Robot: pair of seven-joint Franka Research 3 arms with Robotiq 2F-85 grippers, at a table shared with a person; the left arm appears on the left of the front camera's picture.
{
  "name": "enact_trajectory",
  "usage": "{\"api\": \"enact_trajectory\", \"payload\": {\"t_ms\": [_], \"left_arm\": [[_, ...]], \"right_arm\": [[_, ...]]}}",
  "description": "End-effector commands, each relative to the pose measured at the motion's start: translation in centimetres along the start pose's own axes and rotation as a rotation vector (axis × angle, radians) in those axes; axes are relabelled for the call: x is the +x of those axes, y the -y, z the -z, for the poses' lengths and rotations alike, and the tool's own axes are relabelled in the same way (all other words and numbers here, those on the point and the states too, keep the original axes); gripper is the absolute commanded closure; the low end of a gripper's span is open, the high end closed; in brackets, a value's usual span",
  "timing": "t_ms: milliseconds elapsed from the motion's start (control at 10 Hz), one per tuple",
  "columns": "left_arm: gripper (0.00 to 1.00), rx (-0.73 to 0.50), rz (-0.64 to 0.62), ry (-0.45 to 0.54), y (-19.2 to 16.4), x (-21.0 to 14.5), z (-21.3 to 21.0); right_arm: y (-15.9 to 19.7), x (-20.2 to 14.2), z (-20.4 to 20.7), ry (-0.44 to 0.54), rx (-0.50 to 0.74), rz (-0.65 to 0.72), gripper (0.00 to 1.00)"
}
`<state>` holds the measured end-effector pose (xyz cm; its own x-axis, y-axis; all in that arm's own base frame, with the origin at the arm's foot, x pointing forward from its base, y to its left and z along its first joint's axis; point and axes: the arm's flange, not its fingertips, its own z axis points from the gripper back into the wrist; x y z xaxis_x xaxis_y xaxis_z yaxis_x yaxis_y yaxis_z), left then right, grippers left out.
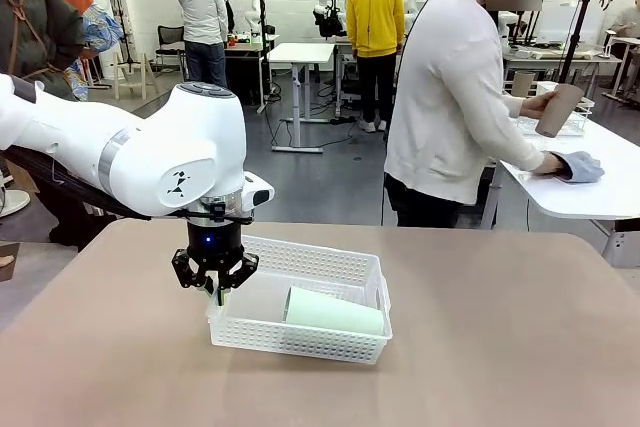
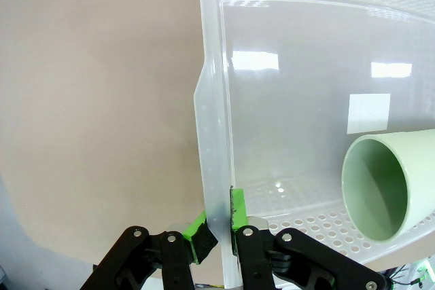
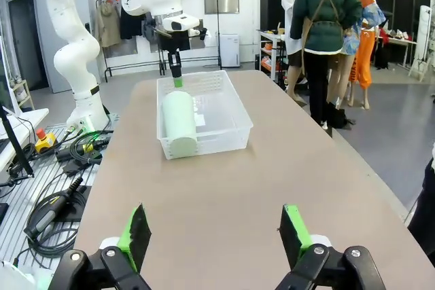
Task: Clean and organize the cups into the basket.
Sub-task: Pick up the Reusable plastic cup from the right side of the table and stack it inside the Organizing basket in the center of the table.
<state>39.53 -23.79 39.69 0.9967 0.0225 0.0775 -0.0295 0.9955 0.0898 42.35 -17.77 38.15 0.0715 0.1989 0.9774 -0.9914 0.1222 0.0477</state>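
Observation:
The white lattice basket (image 1: pixel 312 256) sits on the tan table, and a pale mint cup (image 1: pixel 335 312) lies on its side inside it. My left gripper (image 1: pixel 215 290) is shut on the basket's left end wall. In the left wrist view the gripper (image 2: pixel 219 225) pinches that wall (image 2: pixel 214 134) between its green pads, with the mint cup's (image 2: pixel 391 188) mouth to the right. At the side table behind, the person holds a tan cup (image 1: pixel 558 110). My right gripper (image 3: pixel 214 236) hangs open over bare table, well short of the basket (image 3: pixel 234 123) and the mint cup (image 3: pixel 179 123).
The person stands at a white side table (image 1: pixel 590 197) to the far right, one hand on a blue-grey cloth (image 1: pixel 582 167). Cables lie on a slotted metal stand beside the tan table.

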Motion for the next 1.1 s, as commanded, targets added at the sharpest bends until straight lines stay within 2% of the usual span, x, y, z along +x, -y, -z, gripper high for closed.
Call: {"api": "enact_trajectory", "payload": {"t_ms": [0, 1000], "left_arm": [[1.0, 0.001, -0.022, 0.006, 0.29, -0.07, -0.19], [1.0, 0.001, -0.022, 0.006, 0.29, -0.07, -0.19]], "right_arm": [[0.06, -0.1, 0.03, -0.002, -0.002, 0.001, 0.0], [0.06, -0.1, 0.03, -0.002, -0.002, 0.001, 0.0]]}}
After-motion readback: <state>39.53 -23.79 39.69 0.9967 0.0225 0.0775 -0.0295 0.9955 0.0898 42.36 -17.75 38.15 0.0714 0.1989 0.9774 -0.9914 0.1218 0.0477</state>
